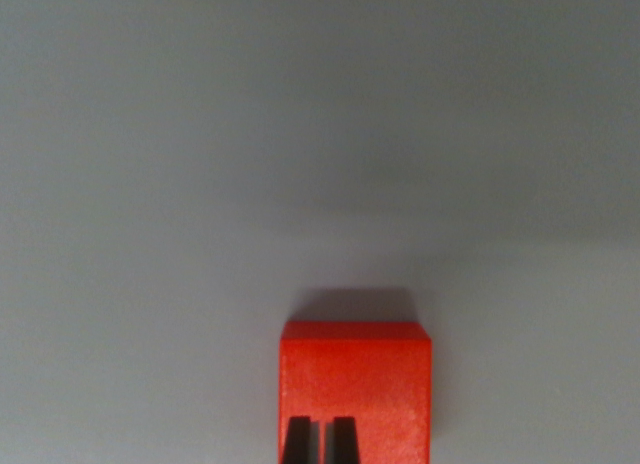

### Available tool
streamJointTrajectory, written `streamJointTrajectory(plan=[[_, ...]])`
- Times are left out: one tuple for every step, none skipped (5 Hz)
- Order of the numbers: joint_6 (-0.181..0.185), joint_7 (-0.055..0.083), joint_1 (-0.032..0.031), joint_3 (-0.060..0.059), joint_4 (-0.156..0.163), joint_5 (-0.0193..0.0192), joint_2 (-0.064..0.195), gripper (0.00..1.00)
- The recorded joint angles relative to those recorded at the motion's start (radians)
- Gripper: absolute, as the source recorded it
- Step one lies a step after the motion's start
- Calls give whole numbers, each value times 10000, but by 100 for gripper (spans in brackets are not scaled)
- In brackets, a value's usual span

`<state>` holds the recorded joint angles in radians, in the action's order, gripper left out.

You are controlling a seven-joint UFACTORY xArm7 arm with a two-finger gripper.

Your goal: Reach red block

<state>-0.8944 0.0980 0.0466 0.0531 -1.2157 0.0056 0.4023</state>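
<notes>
Wrist view: the pincer (321,442), tips set narrowly with a thin gap and holding nothing, hangs directly over the red block (356,384) on the grey bench (200,184), lined up for reaching.

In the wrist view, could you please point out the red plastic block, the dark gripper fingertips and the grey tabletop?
red plastic block (356,379): wrist view, its top face.
gripper (321,441): wrist view, midway between the two dark fingertips.
grey tabletop (300,134): wrist view, bare surface above the block.
</notes>
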Motion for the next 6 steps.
streamJointTrajectory(plan=[[0,0,0,0,0,0,0,0],[258,29,31,26,126,10,136,0],[258,29,31,26,126,10,136,0],[474,53,57,48,232,19,249,0],[474,53,57,48,232,19,249,0],[627,70,76,64,307,25,329,0]])
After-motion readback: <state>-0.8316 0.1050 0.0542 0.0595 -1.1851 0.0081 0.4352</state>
